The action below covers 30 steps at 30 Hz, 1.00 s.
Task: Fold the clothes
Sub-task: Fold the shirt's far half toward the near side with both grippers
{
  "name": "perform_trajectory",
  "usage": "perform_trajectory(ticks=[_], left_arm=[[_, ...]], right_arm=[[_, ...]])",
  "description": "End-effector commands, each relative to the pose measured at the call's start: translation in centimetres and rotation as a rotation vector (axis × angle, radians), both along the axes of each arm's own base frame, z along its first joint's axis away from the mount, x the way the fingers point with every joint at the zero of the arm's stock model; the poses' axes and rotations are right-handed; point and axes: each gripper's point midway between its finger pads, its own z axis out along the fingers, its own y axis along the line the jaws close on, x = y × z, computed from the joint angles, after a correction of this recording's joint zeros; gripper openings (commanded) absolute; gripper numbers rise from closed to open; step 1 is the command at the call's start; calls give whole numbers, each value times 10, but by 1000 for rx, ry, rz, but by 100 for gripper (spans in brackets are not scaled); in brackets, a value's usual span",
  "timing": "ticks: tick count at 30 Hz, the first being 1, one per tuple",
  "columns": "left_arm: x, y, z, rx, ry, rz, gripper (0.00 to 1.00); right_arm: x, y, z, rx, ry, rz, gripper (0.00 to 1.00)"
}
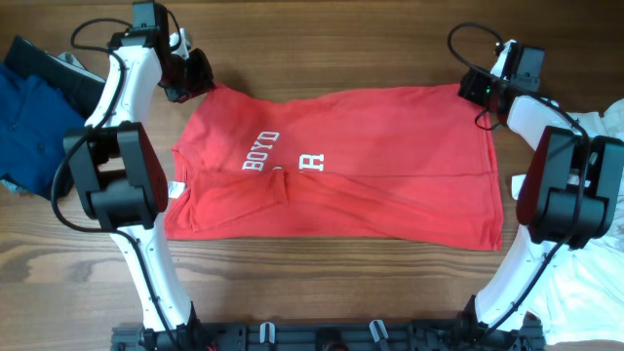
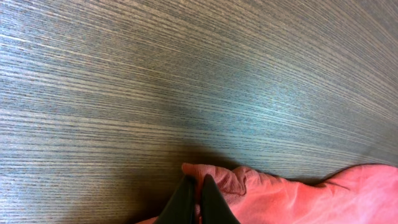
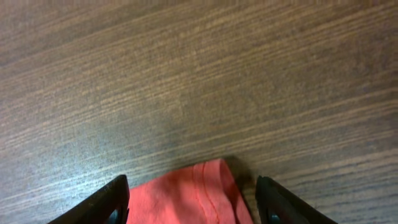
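Note:
The red T-shirt (image 1: 341, 161) lies spread on the wooden table, white lettering facing up, lower part folded over. My left gripper (image 1: 200, 78) is at its far left corner, shut on a bunched bit of the red cloth (image 2: 224, 183); its fingers (image 2: 198, 193) pinch the fabric just above the table. My right gripper (image 1: 478, 88) is at the far right corner, open, its fingers (image 3: 193, 199) straddling the hemmed corner of the shirt (image 3: 199, 193) without closing on it.
A blue garment (image 1: 29, 117) lies at the left edge of the table. A white garment (image 1: 585, 283) lies at the right edge. Bare wood table (image 1: 331, 54) stretches beyond the shirt's far edge.

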Motion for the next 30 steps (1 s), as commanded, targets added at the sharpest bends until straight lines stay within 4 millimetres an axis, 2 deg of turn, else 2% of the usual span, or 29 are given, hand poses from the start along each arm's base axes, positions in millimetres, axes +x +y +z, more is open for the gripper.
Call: perform_trajectory(ticks=[1,4,8,9,10,12,13,15,21,23,26,27,30], left_arm=[[1,-4,13,-2,-33,-29,4],[1,-4,13,-1,-33,-30,4],[1,-4,13,2,-31,-29,4],[1,-4,13,2,-31,-29,4],[0,-4,13,2,-31,-29,4],[0,-4,13,2,-29,-29,4],[0,-4,13,1,-27,-29,4],[-1,-4,12,1,-23,-28,4],[-3,-4,12,0,-14,-29,4],[-4,-3,12,0,-13,-26,4],[-7,0,13,-1,1,-21,4],[-10,2,14,-2,11,-17,4],[-14,8,30,2,-2,-5,4]], right_arm=[[-1,-5,-18,0,26,-29,65],[-5,-3,-35,13,60,-25,64],[-6,4,-42,33,71,-5,53],[-5,5,-41,33,68,-3,46],[-5,5,-41,35,67,-6,32],[-6,5,-42,38,74,-9,15],[-8,6,-43,41,79,-11,9],[-10,5,-45,40,93,-14,4],[-27,-7,-52,27,167,-105,4],[-29,-13,-42,42,163,-137,4],[-31,-26,-9,32,125,-166,4],[-33,-30,7,31,111,-175,4],[-48,-32,35,28,126,-184,4]])
